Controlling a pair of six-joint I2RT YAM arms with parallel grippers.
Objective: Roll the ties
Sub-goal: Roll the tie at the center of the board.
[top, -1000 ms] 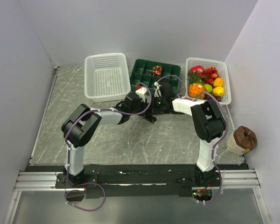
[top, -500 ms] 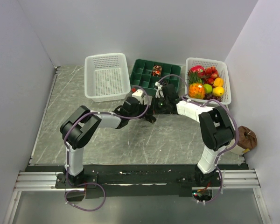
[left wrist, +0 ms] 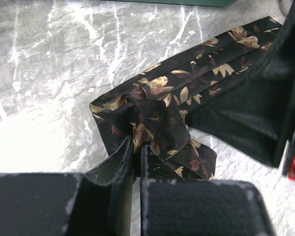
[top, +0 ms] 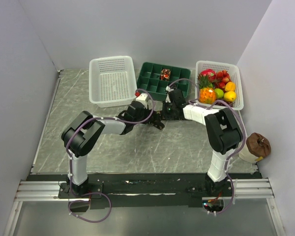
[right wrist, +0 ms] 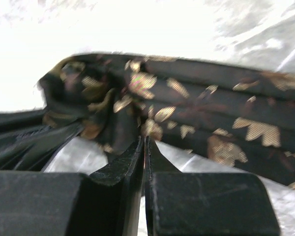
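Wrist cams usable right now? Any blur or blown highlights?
Right wrist: soft throughout, leaf pattern on the tie smeared, the table behind it blown out to white. Left wrist: tie sharp, strong glare on the table lower left. Top external: even light, sharp, no obvious glare.

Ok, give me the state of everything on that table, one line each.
patterned tie, lying on the table, one end bunched up, not yet a coil.
left gripper, shut on the tie's bunched end.
right gripper, shut and empty, by the tie's edge.
rolled tie, sitting in a back-row compartment of the green tray.
white basket, empty.
fruit basket, filled with fruit.
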